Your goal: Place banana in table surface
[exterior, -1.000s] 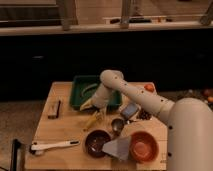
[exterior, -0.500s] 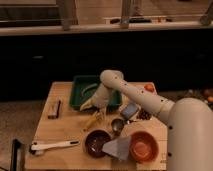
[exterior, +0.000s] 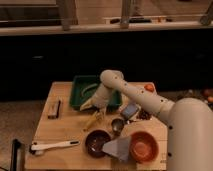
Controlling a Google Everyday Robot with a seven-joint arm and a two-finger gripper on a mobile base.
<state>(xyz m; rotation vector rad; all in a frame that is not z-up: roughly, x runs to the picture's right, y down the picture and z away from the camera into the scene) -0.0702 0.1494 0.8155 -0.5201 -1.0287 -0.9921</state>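
The small yellow banana lies on the light tan table surface, just in front of the dark-green tray. My gripper hangs right over the banana's far end, at the tray's front edge, with its pale fingers spread apart and nothing in them. The arm reaches in from the lower right. A greenish curved fruit lies inside the tray.
A dark bowl, a small metal cup, an orange bowl and a grey cloth sit at the front right. A white-handled utensil lies front left, a dark block at the left.
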